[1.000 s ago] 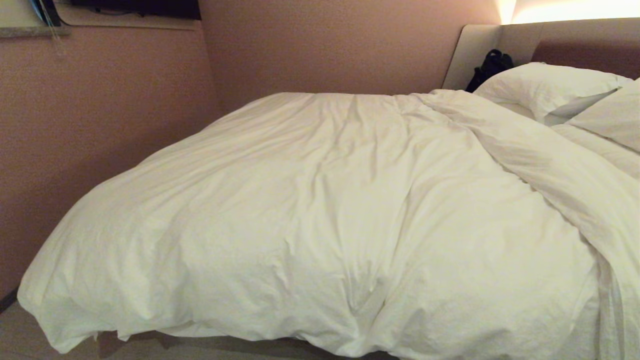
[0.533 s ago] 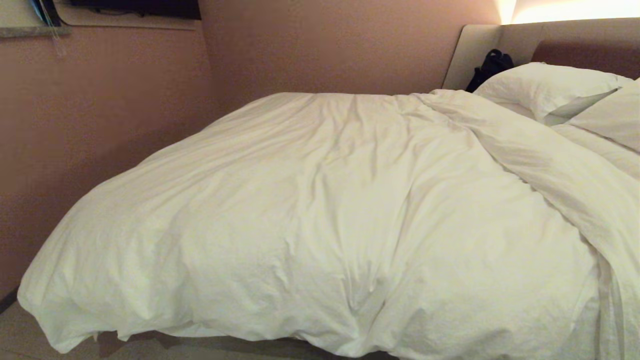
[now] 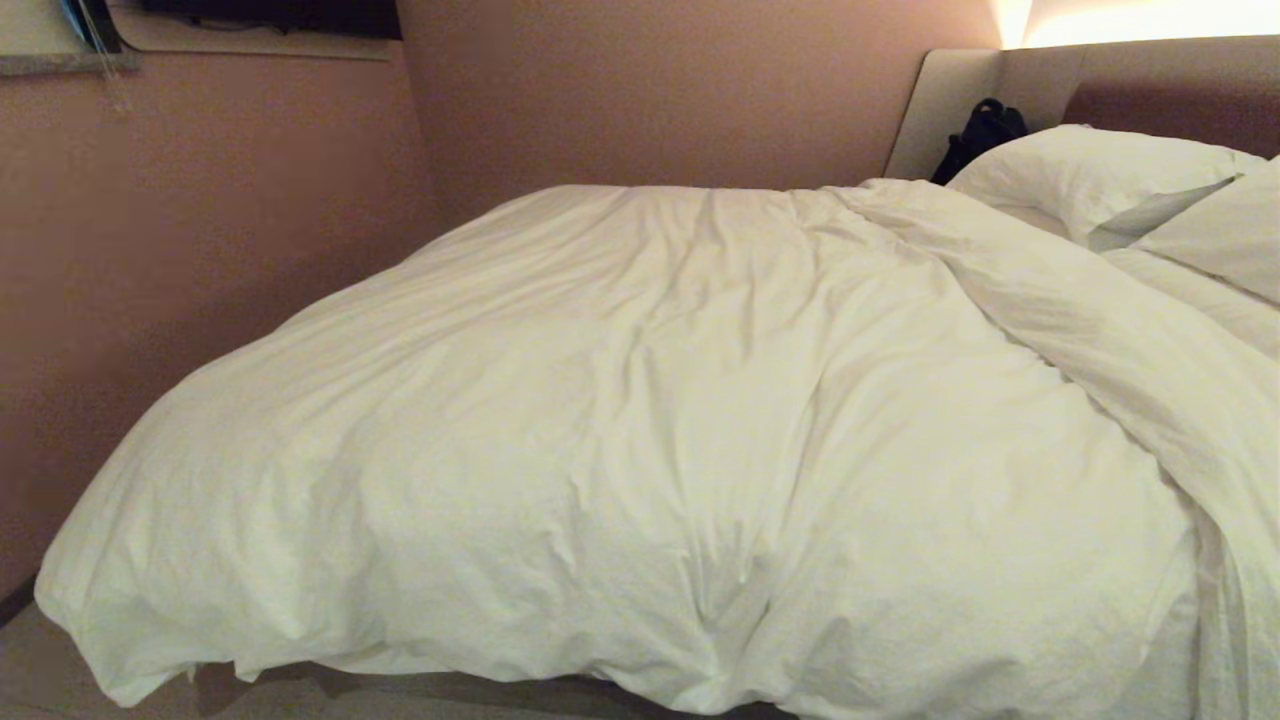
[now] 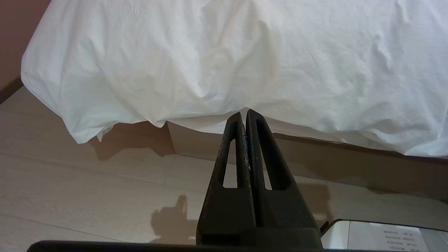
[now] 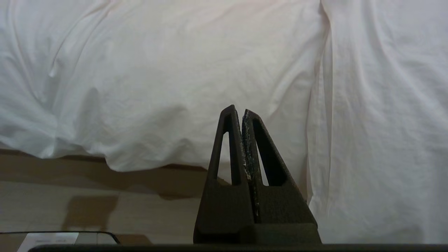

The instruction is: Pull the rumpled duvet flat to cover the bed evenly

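Both black grippers, left (image 4: 244, 112) and right (image 5: 238, 110), pressed closed, empty, low before the bed's grey-beige base (image 4: 315, 154). Thick creased white duvet (image 3: 640, 420) fills frame centre, near edge overhanging, ridge bunched right. Plump white pillows (image 3: 1100, 175) upper right.

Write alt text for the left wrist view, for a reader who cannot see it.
The left gripper, fingers shut and empty, hangs above the pale floor, pointing at the bed's near edge. The white duvet fills the upper part, its creased hem hanging unevenly over the bed base.
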Available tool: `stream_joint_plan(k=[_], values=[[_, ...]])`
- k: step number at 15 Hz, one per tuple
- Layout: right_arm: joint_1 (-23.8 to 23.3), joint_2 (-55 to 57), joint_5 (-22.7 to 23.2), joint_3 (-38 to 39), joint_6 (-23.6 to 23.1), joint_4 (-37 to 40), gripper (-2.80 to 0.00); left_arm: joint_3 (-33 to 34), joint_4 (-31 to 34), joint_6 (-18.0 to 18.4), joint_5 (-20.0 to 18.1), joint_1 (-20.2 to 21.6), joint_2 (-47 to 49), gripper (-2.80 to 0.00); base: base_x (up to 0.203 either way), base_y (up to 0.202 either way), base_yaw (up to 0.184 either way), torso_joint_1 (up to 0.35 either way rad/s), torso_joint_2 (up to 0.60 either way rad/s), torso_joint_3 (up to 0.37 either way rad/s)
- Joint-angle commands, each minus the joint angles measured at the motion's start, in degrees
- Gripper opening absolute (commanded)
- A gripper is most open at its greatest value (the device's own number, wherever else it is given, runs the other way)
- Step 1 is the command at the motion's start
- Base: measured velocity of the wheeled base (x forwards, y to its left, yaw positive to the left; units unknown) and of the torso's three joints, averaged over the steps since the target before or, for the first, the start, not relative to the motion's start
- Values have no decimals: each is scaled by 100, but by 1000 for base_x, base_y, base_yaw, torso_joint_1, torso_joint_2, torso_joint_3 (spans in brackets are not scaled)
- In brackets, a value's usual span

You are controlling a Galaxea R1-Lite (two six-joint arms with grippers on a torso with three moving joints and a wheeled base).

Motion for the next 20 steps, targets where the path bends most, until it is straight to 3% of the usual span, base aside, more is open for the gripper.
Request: stream_joint_plan(k=[1,3,20], values=[[1,-2,-1,13,87,-219,-280,0,5,-2,3,2,-2,-280,0,0,0,0,0,0],[1,-2,-1,13,328,-245,-280,0,5,-2,3,2,-2,-280,0,0,0,0,0,0],[1,-2,-1,13,329,-245,-280,0,5,6,-6,2,-2,-280,0,0,0,0,0,0]])
